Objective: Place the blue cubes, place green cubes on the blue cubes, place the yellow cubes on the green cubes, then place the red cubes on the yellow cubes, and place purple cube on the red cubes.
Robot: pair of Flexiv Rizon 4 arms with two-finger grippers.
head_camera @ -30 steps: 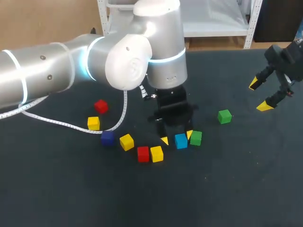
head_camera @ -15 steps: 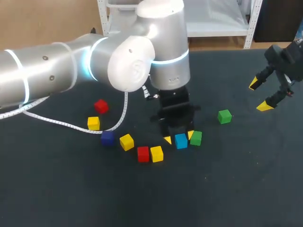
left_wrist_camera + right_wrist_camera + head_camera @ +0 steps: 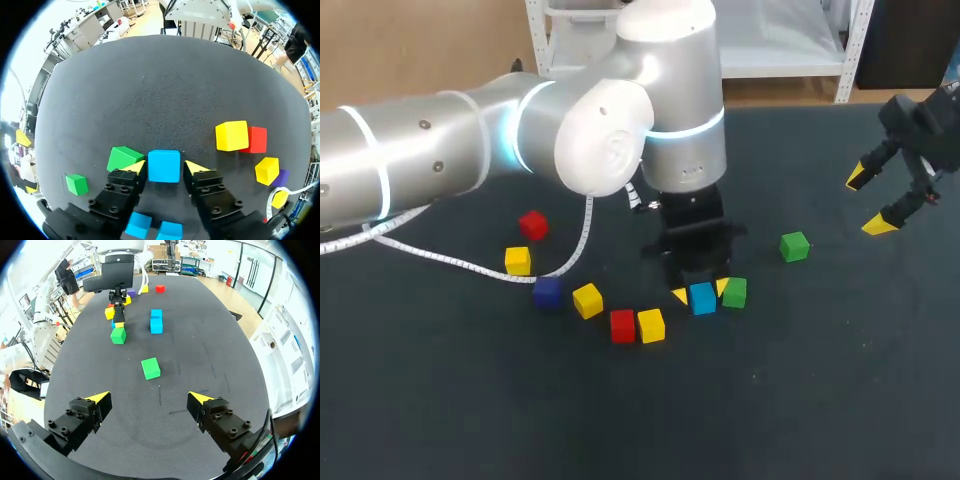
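My left gripper (image 3: 702,295) stands low over the table, open. A light blue cube (image 3: 164,165) sits between its fingers, and each yellow tip (image 3: 196,166) is a sliver away from it. A green cube (image 3: 125,157) rests against the outside of one finger. Two more blue cubes (image 3: 137,225) lie behind the gripper and show side by side (image 3: 156,320) in the left wrist view. A second green cube (image 3: 794,246) sits alone to the right. My right gripper (image 3: 875,200) hangs open and empty above the table's right side.
To the left lie yellow cubes (image 3: 651,325) (image 3: 587,300) (image 3: 518,260), red cubes (image 3: 622,325) (image 3: 533,224) and a dark purple cube (image 3: 547,292). A white cable (image 3: 470,265) trails from the left arm across the dark table (image 3: 770,400).
The left gripper's fingers have drawn closer together around the light blue cube, and the arm has shifted slightly right. The right arm has not moved.
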